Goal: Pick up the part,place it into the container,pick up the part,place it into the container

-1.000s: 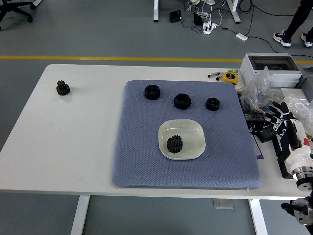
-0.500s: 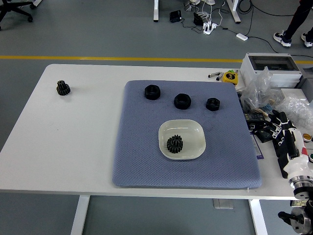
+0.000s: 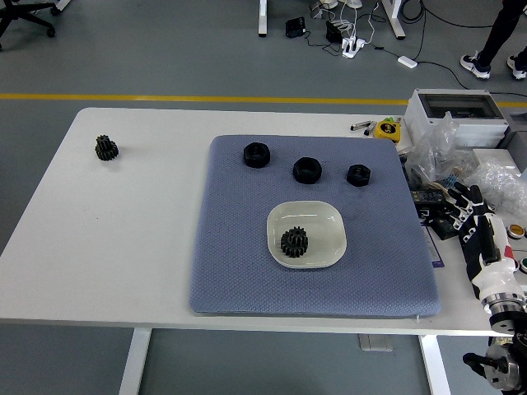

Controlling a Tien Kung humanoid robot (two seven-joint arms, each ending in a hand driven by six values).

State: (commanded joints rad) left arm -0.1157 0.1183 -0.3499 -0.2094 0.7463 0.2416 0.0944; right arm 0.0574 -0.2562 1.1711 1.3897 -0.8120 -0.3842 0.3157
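Grey floor, yellow line | white table (image 3: 123,239), blue mat (image 3: 239,247) | right hand (image 3: 476,234) seemingly relaxed, empty

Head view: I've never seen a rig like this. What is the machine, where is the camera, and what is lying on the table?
The camera sits high on a humanoid robot and looks down over a white table. Only the right hand shows, at the right edge, with its fingers relaxed and holding nothing. The left arm is out of view. A blue-grey mat carries a white dish with one black gear already in it. Behind the dish lie three black nuts in a row. A second gear sits alone at the table's far left. Clutter fills the right side.
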